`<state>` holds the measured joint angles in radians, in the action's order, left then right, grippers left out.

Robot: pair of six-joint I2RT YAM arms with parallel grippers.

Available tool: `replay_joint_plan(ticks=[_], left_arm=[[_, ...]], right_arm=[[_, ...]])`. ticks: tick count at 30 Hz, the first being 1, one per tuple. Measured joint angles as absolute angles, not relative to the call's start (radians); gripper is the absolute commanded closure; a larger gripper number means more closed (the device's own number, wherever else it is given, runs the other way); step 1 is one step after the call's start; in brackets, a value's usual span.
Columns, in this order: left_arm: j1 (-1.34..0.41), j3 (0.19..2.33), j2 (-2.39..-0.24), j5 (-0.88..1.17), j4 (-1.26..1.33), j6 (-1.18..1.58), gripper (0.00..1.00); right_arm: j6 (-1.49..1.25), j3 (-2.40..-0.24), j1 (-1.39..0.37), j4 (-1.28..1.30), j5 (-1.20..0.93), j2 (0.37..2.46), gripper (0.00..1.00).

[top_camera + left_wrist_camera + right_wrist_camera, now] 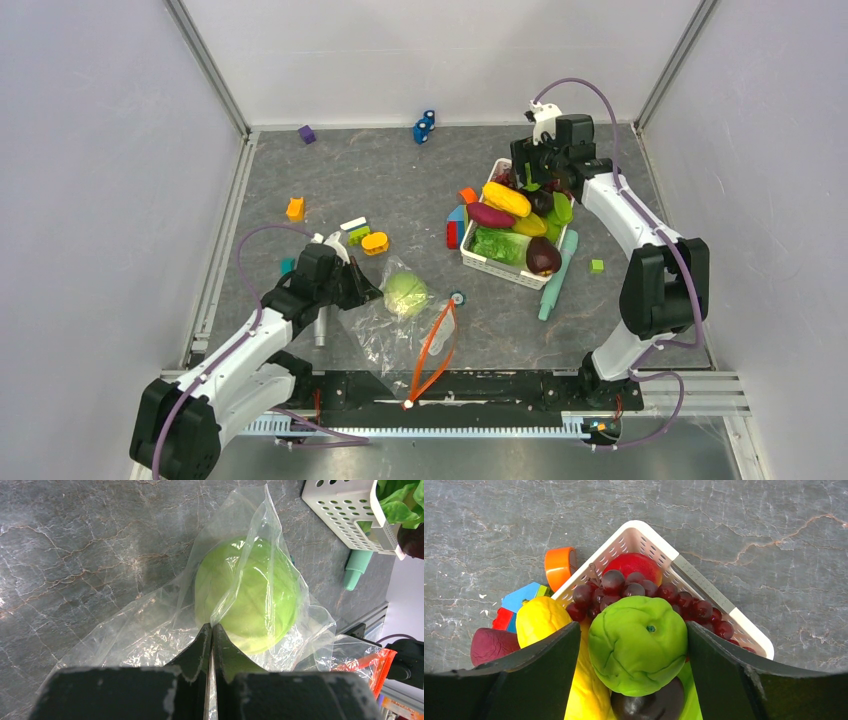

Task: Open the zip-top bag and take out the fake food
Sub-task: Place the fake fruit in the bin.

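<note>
The clear zip-top bag (385,335) lies flat near the front, its red-orange zipper strip (437,350) hanging open toward the table edge. A pale green cabbage (247,592) sits inside it. My left gripper (211,630) is shut on a fold of the bag's plastic right beside the cabbage. My right gripper (631,626) hangs over the white basket (704,587), jaws open on both sides of a round green fruit (636,645). The fruit rests on the pile, with a gap at the left finger. Yellow corn (506,198), magenta sweet potato (489,215) and a dark eggplant (543,256) lie in the basket.
Dark red grapes (639,592) and lettuce (498,243) share the basket. Coloured blocks (375,242) are scattered left of it, and a teal tool (556,275) lies along its right side. A silver cylinder (321,328) lies by my left arm. Walls close in on three sides.
</note>
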<state>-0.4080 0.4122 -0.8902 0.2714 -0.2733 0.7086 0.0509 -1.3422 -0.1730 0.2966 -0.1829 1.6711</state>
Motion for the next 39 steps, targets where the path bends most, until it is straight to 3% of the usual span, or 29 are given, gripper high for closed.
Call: replay_joint_plan(ticks=[7,27,39], left_arm=[[-0.408,0.412,-0.89,0.271,-0.273,0.709,0.91],[-0.408,0.412,-0.89,0.272,-0.273,0.709,0.91],[-0.408,0.412,-0.9,0.272,-0.265,0.709,0.91]], right_arm=[[0.052,-1.342,-0.173,0.301,-0.184,1.671,0.36],[0.038,-1.342,-0.173,0.371,-0.292,1.652,0.36],[0.027,-1.342,-0.174,0.392,-0.274,1.642,0.15]])
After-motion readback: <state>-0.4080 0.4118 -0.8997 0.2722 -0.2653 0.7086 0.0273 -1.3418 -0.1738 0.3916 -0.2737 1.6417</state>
